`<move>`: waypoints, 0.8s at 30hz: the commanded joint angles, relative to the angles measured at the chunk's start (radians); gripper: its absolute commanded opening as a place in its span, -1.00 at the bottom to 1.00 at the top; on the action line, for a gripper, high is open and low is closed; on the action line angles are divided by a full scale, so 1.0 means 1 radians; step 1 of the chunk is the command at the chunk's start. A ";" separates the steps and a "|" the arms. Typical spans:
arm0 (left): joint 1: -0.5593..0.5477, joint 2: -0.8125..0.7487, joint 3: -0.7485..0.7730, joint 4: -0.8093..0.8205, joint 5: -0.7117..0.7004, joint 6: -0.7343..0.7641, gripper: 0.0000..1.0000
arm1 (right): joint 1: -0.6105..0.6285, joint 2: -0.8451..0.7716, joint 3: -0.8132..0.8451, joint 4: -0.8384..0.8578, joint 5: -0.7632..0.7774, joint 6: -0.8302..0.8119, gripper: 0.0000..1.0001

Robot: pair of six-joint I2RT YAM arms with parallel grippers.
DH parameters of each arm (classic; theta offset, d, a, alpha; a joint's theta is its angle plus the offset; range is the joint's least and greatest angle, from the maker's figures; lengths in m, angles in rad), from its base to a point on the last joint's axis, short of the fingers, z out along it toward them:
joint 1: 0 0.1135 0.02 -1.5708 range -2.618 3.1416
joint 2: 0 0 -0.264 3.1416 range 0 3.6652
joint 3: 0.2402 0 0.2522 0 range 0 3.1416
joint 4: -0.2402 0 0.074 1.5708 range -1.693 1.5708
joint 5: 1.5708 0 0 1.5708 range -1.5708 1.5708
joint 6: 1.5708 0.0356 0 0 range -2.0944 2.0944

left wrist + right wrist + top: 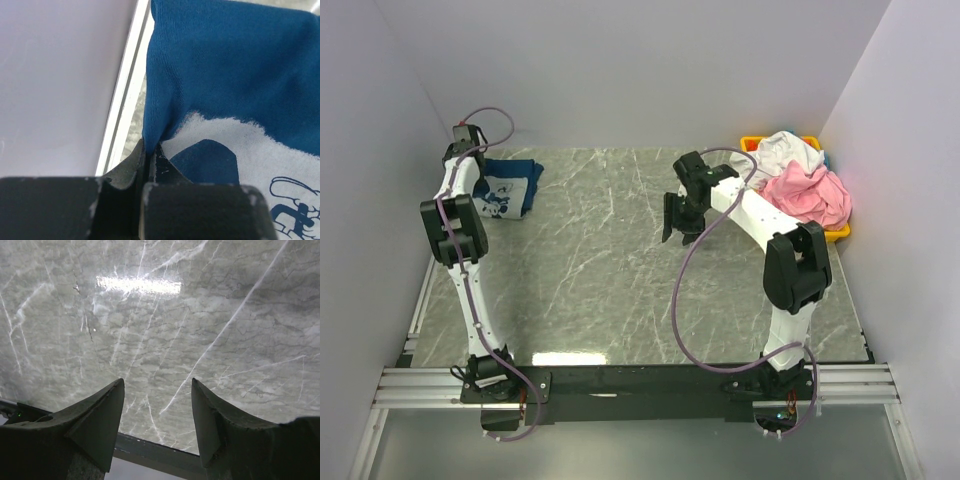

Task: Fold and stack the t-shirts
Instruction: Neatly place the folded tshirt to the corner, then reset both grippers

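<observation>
A folded navy blue t-shirt point(510, 186) with a white chest print lies at the table's far left corner. In the left wrist view its blue and white cloth point(225, 65) fills much of the right half of the frame, and my left gripper point(150, 146) is shut on a pinched fold at its edge. A pink t-shirt point(808, 195) and a white t-shirt point(785, 150) are heaped in the yellow bin point(844, 232) at the far right. My right gripper point(676, 222) hangs open over bare marble near the table's middle, with nothing between its fingers point(105, 412).
White walls close in the table on the left, back and right. A white rail point(125, 95) runs along the table's left edge, just beside the navy shirt. The dark front rail point(155, 452) shows below the right gripper.
</observation>
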 commanded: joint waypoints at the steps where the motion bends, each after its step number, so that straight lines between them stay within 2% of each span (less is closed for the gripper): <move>1: 0.013 0.010 0.063 0.020 0.002 -0.017 -0.99 | -0.004 0.015 0.050 -0.024 -0.005 0.013 0.26; 7: 0.016 0.017 0.079 0.009 -0.005 -0.043 -0.99 | -0.003 0.026 0.077 -0.036 -0.002 0.013 0.26; 8: 0.016 0.013 0.077 0.011 -0.007 -0.048 -0.90 | -0.004 0.025 0.080 -0.036 -0.001 0.013 0.26; 9: 0.016 0.004 0.076 0.008 -0.008 -0.065 -0.77 | -0.003 0.019 0.082 -0.036 0.001 0.016 0.25; 10: 0.018 -0.001 0.073 0.005 -0.011 -0.075 -0.55 | -0.003 0.016 0.082 -0.030 0.002 0.017 0.26; 11: 0.016 -0.010 0.067 0.006 -0.005 -0.088 0.00 | -0.003 0.006 0.080 -0.025 0.007 0.017 0.26; 13: 0.016 -0.056 0.018 0.041 0.004 -0.109 0.28 | -0.003 -0.004 0.071 -0.013 0.022 0.019 0.27; 14: 0.016 -0.077 -0.007 0.060 0.002 -0.150 0.58 | -0.004 -0.011 0.068 -0.009 0.025 0.017 0.28; 16: 0.016 -0.140 -0.062 0.107 -0.008 -0.190 0.96 | -0.003 -0.027 0.054 0.002 0.034 0.019 0.29; 24: -0.014 -0.277 -0.065 0.094 0.067 -0.256 0.99 | -0.004 -0.133 -0.041 0.079 0.088 0.033 0.29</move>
